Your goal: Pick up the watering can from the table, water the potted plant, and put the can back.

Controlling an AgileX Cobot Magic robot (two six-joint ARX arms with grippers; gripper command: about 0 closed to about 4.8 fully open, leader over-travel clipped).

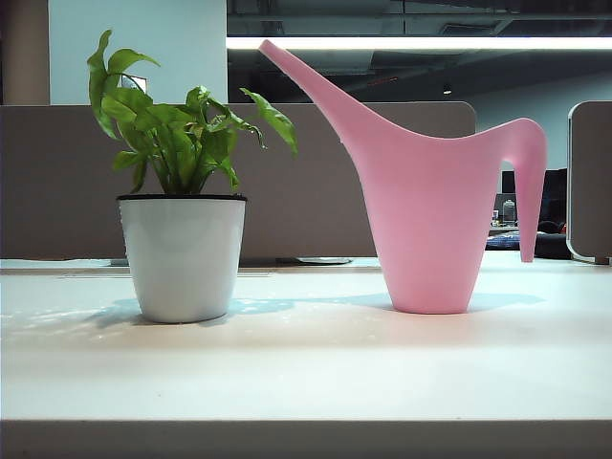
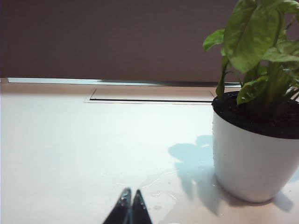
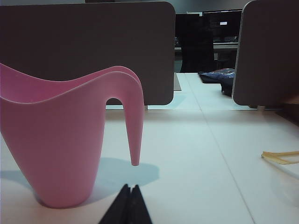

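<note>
On off-white counter (image 1: 306,373): tall pink plastic watering can (image 1: 426,225) right of white-potted leafy plant (image 1: 182,239) | left end effector (image 2: 129,205), right end effector (image 3: 128,203) low near the can, both together | step: pre-grasp; next: open right, take handle.

Straight ahead I've got a grey-brown partition (image 1: 316,182) running wide across the back, rounded at its top corner. A second partition (image 1: 591,182) stands off to the right, with a gap between them. Overhead, a long light strip (image 1: 421,43) glows white. Through that gap I see a dark blue bag (image 3: 218,77) lying on a far desk, black monitors (image 3: 219,28) behind it, and a small bottle (image 1: 509,210), too tiny to read. Close in on my left side, a wet patch (image 2: 159,184) glints, and further back sits a flat rectangular hatch (image 2: 152,95). On my right lies a yellow strip (image 3: 280,157).
</note>
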